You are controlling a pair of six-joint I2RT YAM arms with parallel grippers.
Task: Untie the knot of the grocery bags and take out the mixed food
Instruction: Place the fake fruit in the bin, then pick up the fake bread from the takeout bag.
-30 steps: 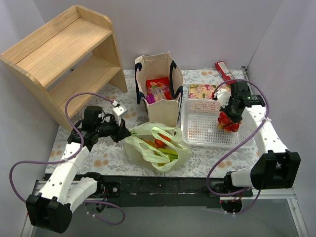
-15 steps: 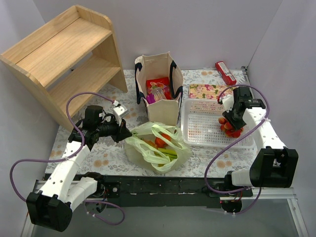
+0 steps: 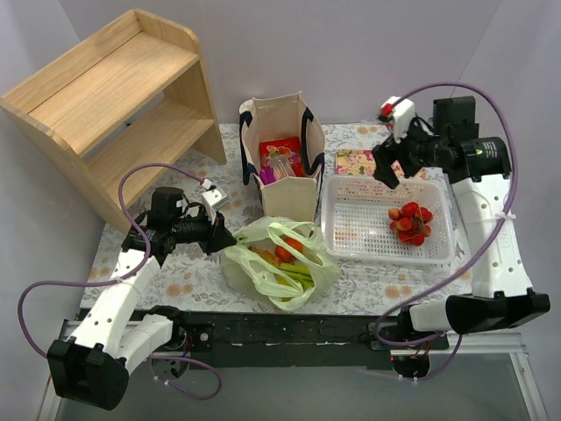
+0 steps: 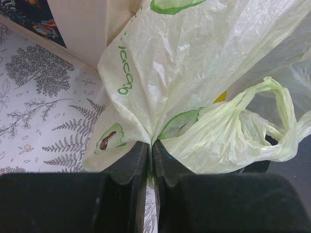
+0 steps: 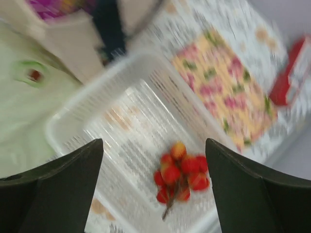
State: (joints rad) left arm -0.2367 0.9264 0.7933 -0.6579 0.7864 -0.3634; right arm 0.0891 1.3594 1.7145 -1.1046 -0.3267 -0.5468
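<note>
The pale green plastic bag [image 3: 302, 279] lies open near the front edge, with red, orange and green food [image 3: 282, 256] showing inside. No tied knot shows; its handles lie as loose loops [image 4: 278, 114]. My left gripper [image 3: 219, 237] is shut on a fold of the bag's left edge [image 4: 151, 144]. The beige tote [image 3: 289, 195] stands behind it, holding red and purple packets [image 3: 279, 149]. A bunch of round red fruits [image 3: 410, 224] lies in the white basket [image 3: 351, 239]. My right gripper [image 3: 384, 168] hangs open and empty high above the basket, with the fruits [image 5: 181, 175] below it.
A wooden shelf [image 3: 114, 96] fills the back left. A floral box [image 3: 355, 162] sits behind the basket, and beside the box [image 5: 223, 82] a red packet [image 5: 291, 73] lies near the back wall. The right wall stands close to the basket.
My right gripper opened and let the fruits go into the basket, then rose up and back. The left gripper kept its hold on the bag.
</note>
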